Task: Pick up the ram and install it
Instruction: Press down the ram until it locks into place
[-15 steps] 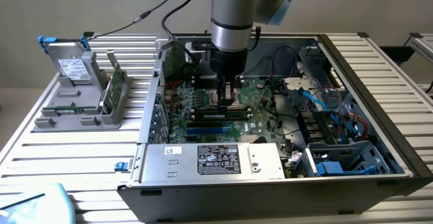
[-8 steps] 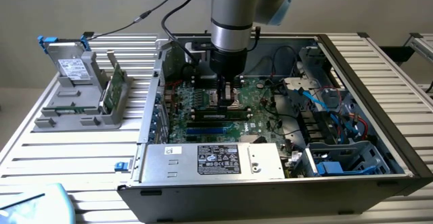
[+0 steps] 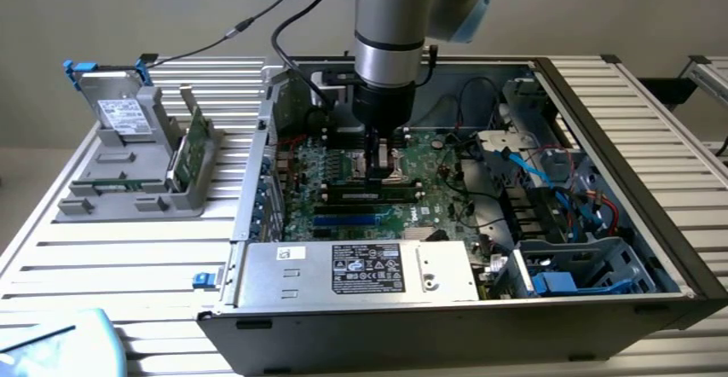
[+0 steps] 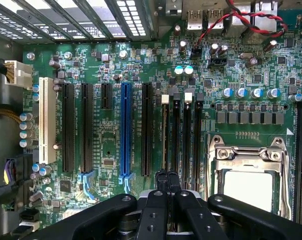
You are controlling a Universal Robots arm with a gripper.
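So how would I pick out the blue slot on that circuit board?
Look inside the open computer case at the big green motherboard. Across it runs a row of long parallel slots. The blue slot is the one bright blue slot in that row, standing between black slots, with a white slot at one end.

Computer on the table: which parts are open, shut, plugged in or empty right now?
Computer case: open, insides exposed.
End effector: shut, tips down at the memory slots.
Ram: standing edge-on in a slot; fully seated or not, cannot tell.
Neighbouring memory slots: empty.
Processor socket: uncovered, no cooler on it.
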